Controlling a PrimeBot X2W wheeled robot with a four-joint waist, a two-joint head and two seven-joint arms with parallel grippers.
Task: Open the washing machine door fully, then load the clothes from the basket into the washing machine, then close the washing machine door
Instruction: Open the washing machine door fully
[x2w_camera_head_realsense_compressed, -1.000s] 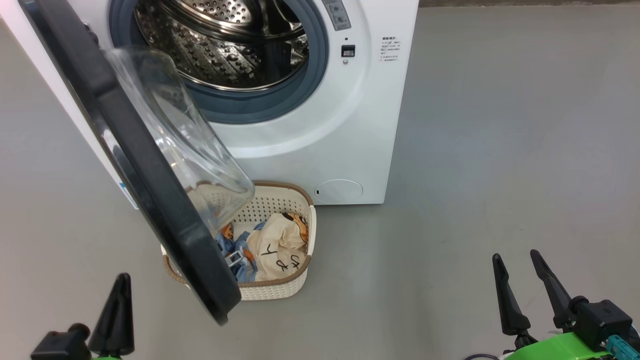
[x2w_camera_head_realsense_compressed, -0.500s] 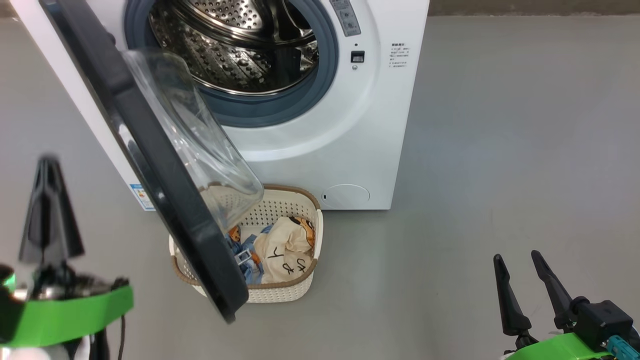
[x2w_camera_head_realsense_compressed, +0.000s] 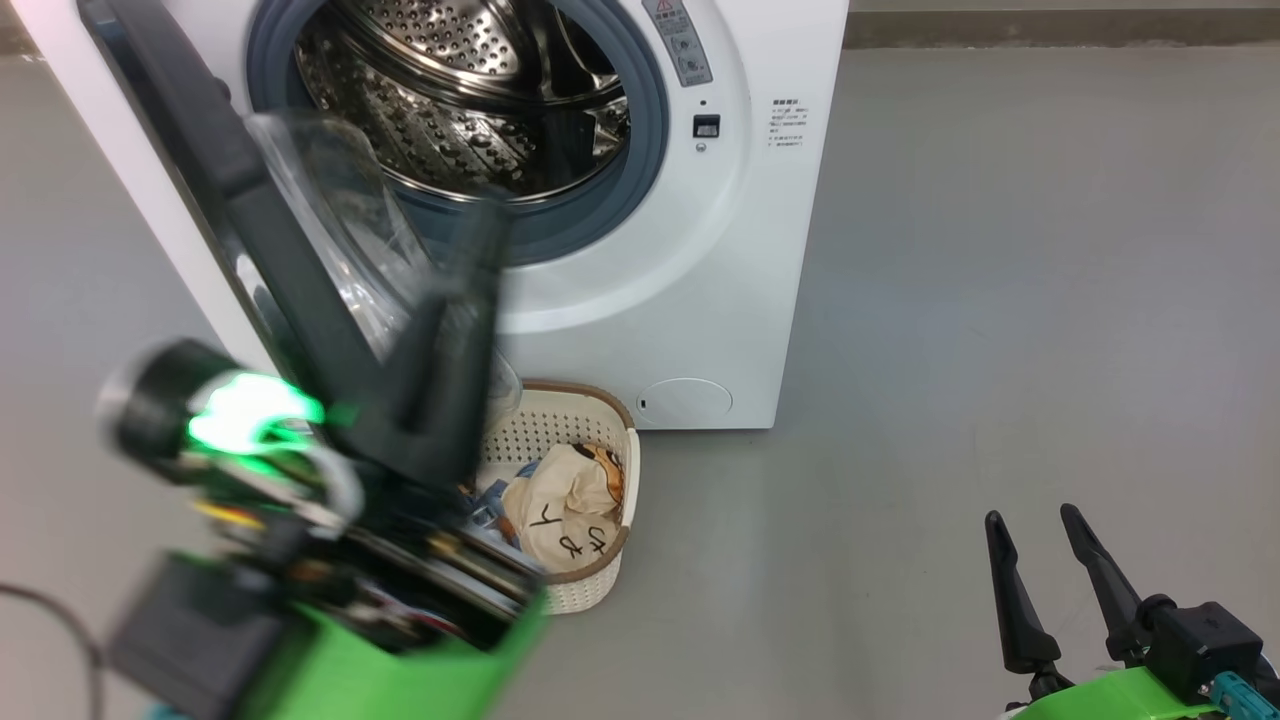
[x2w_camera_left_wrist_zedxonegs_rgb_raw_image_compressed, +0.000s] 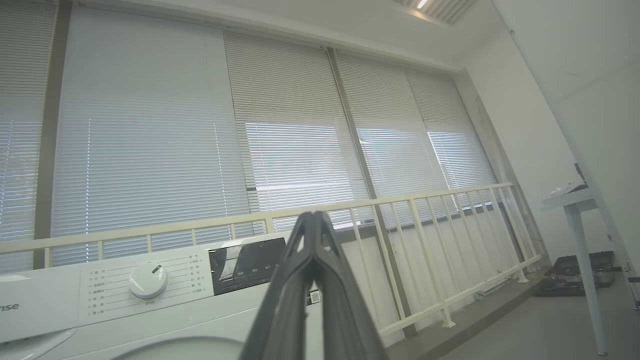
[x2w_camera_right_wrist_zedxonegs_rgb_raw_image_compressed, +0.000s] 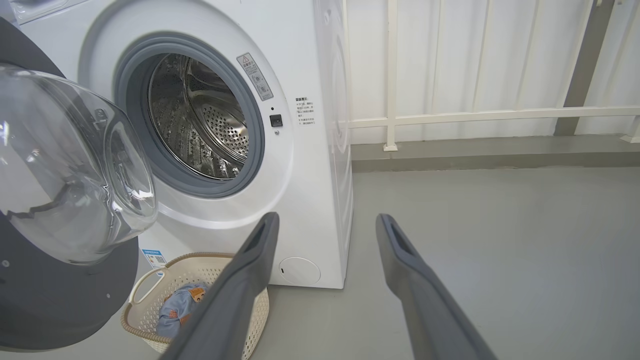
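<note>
Left dark two-finger gripper (x2w_camera_left_wrist_zedxonegs_rgb_raw_image_compressed: 314, 217): clenched, empty, before black-rimmed glass door (x2w_camera_head_realsense_compressed: 250, 215) | right gripper (x2w_camera_head_realsense_compressed: 1030, 518): released, empty | blue and cream clothes (x2w_camera_head_realsense_compressed: 565, 500): in cream perforated basket (x2w_camera_head_realsense_compressed: 600, 592)

left gripper (x2w_camera_head_realsense_compressed: 485, 235): blurred in head view; I can't trace its finger edges.
basket (x2w_camera_head_realsense_compressed: 590, 392): left half hidden behind the left gripper.
washing machine door (x2w_camera_head_realsense_compressed: 250, 210): top cut off by frame edge, lower rim hidden.
clothes (x2w_camera_head_realsense_compressed: 570, 505): light-blue garment mostly covered.
warning sticker (x2w_camera_right_wrist_zedxonegs_rgb_raw_image_compressed: 255, 76): print too small for me to read.
</note>
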